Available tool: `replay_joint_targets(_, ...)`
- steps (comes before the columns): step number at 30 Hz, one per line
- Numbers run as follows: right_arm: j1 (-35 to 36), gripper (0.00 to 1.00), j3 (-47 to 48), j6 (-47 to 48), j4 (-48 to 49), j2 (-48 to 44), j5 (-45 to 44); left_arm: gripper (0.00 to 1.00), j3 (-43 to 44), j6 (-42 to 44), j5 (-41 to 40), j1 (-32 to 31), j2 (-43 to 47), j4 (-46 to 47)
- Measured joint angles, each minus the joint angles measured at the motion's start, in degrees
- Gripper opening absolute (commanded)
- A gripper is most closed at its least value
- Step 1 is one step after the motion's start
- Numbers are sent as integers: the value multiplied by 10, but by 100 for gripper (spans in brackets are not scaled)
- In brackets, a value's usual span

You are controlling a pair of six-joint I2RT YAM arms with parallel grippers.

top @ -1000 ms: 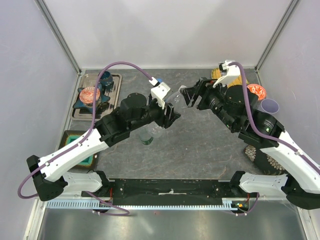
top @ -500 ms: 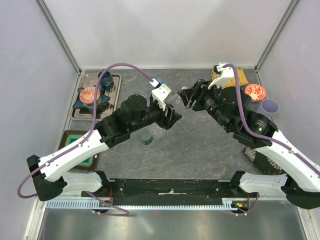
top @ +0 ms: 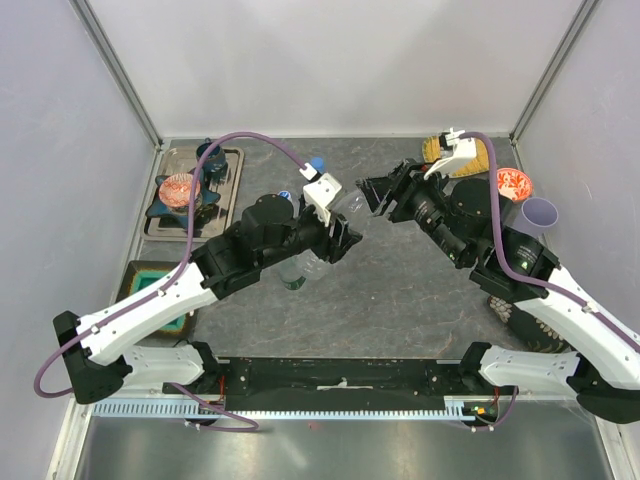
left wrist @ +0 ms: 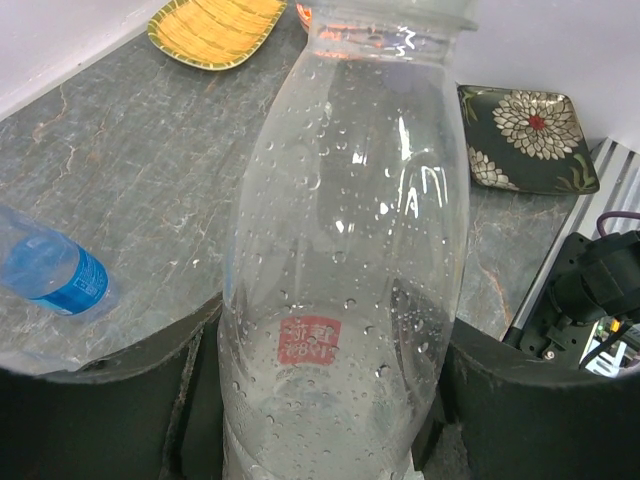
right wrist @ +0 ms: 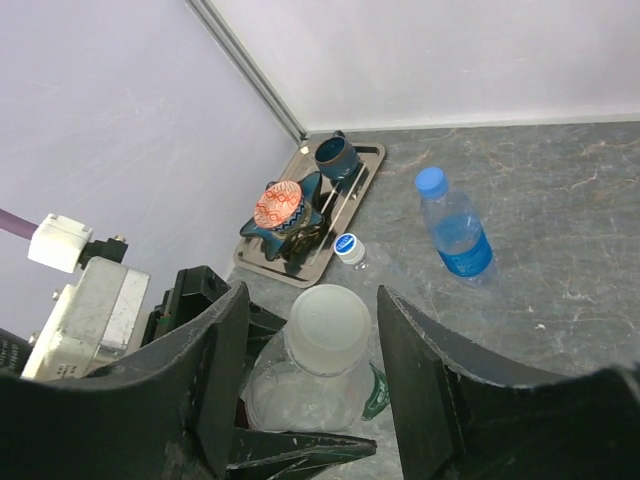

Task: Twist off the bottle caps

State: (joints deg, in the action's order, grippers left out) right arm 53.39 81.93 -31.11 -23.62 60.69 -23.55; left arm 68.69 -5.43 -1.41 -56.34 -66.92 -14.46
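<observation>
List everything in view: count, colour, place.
clear bottle: 1, clear, held in left gripper
blue bottle: 1, blue label, far middle
short bottle: 1, clear, by tray
green bottle: 1, green label, under left arm
tray: 1, metal, far left
blue cup: 1, dark blue, on tray
star dish: 1, dark teal, on tray
orange bowl: 1, orange, in star dish
yellow plate: 1, yellow, far right
red bowl: 1, red, far right
lilac cup: 1, lilac, by red bowl
floral plate: 1, dark, near right
teal plate: 1, teal, near left
left gripper: 1, black, shut on clear bottle
right gripper: 1, black, open around that bottle's cap
</observation>
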Motion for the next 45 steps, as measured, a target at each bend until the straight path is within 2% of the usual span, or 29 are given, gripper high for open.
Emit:
replay_joint_targets(12,-1,56,-13,-6,9,3,18,49,-6,0,0,0,11,14)
replay_joint_targets(21,-3,46,-24,-10,18,2,27,49,-14,0,0,0,13,14)
replay_joint_targets(24,-4,35,-31,-11,23,0,27,50,-18,0,0,0,13,16)
replay_joint_targets(28,-4,0,-35,-18,30,-3,28,49,-23,0,0,0,14,26)
replay_joint_targets(34,-7,0,-36,-7,34,-2,56,48,-28,0,7,0,18,30)
replay_joint_targets(38,-11,0,-36,26,39,-7,104,46,-29,0,64,10,25,23)
replay_joint_targets(41,-14,0,-36,61,40,-17,179,45,-19,0,163,22,29,-1)
replay_joint_targets(45,-14,0,-40,116,61,-50,318,43,9,-5,345,33,26,-25)
